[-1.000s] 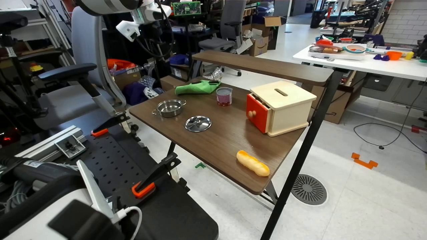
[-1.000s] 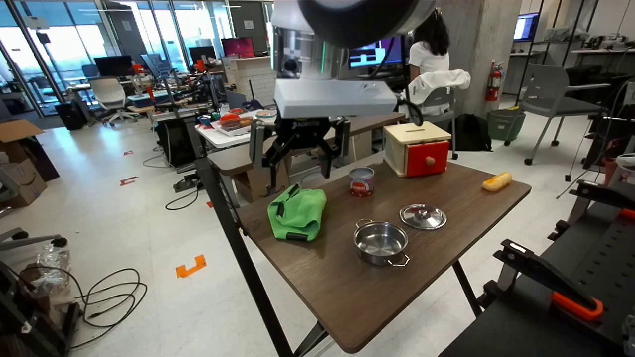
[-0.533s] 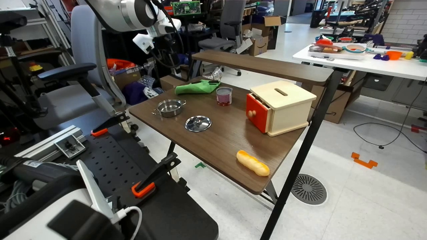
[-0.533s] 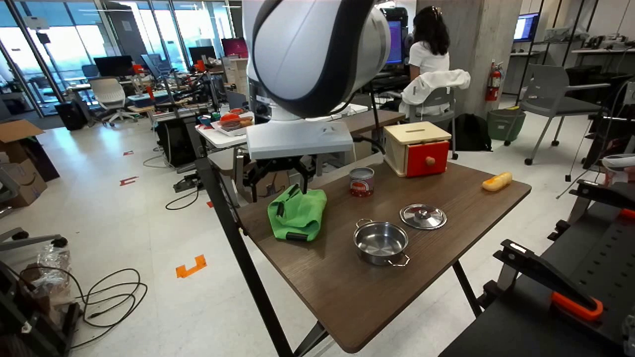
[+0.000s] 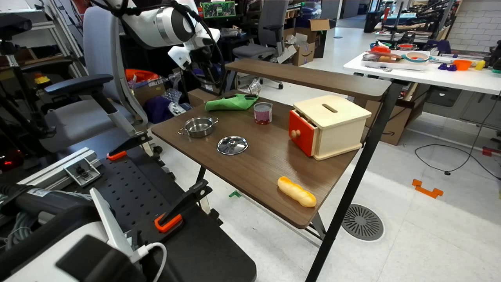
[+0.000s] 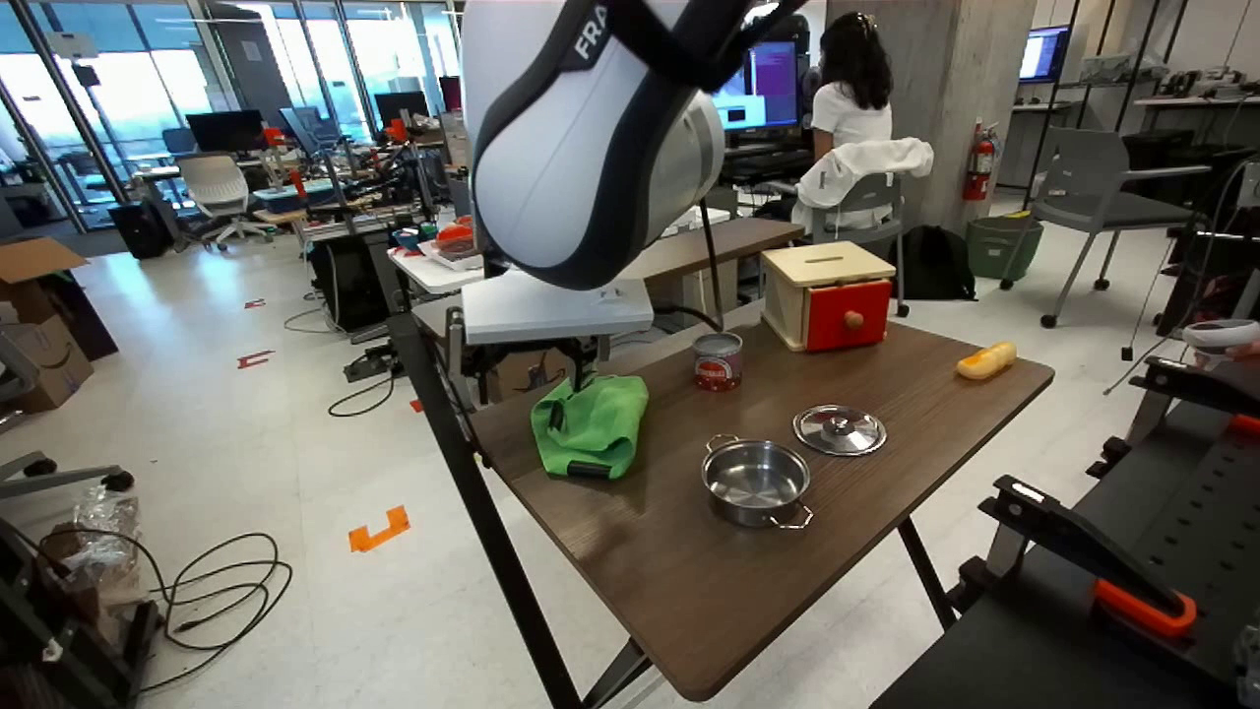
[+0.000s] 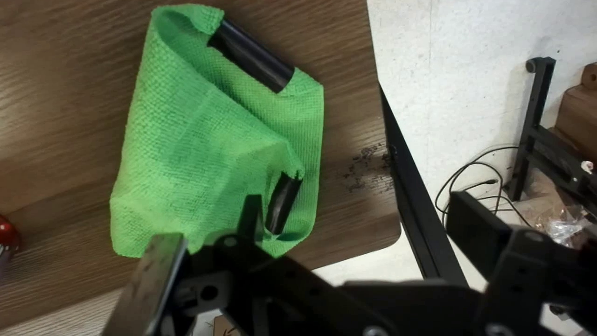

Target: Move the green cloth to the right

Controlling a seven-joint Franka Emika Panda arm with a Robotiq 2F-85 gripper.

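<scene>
The green cloth point(image 6: 602, 433) lies folded on the brown table point(image 6: 679, 601), near a table corner. It has black strips along its edges. It also shows in an exterior view point(image 5: 231, 103) and fills the left half of the wrist view point(image 7: 200, 140). My gripper point(image 7: 358, 210) is open and empty, its jaws wide apart. In the wrist view one finger point(image 7: 251, 210) overlaps the cloth and the other lies beyond the table edge. In an exterior view the gripper point(image 6: 532, 390) hangs low by the cloth's far end. Whether it touches the cloth I cannot tell.
A tin can point(image 6: 718, 362) stands close to the cloth. A steel pot point(image 6: 755, 484) and its lid point(image 6: 840, 431) sit nearer the table's middle. A wooden box point(image 6: 827, 295) with a red drawer and a toy bread point(image 6: 986, 360) are farther along. A raised shelf point(image 5: 305, 78) runs along one side.
My open gripper has come down and moved toward the cloth's far end and the table corner. The cloth and the other things on the table have not moved.
</scene>
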